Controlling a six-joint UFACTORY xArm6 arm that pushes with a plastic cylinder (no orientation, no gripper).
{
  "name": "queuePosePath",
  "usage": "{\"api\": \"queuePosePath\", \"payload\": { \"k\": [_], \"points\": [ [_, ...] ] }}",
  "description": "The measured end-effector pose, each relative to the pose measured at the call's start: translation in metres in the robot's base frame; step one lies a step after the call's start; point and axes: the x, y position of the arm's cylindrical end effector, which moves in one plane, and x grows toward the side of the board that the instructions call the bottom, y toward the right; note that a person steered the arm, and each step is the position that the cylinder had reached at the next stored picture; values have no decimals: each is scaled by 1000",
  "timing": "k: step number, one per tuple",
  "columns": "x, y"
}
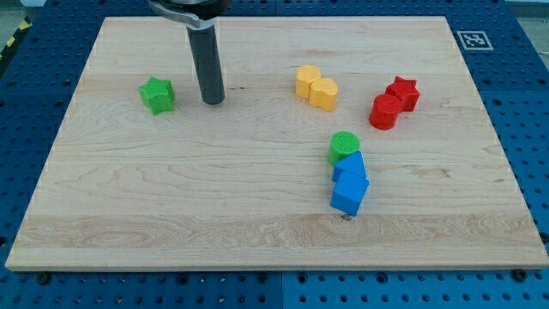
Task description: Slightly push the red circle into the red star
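The red circle [385, 111] lies at the view's right, touching the red star [403, 92], which sits just above and to the right of it. My tip [213, 100] rests on the board far to the left of both, just right of a green star [157, 94]. No block touches the tip.
Two yellow blocks [316, 87] sit together at the upper middle. A green circle [344, 147] touches two blue blocks [349, 183] below it at the lower middle. The wooden board [171, 215] lies on a blue pegboard; a marker tag [474, 39] is at top right.
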Motion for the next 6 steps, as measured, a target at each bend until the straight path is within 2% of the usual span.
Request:
{"api": "queuePosePath", "payload": {
  "k": [3,6],
  "points": [
    [0,26],
    [17,50]
  ]
}}
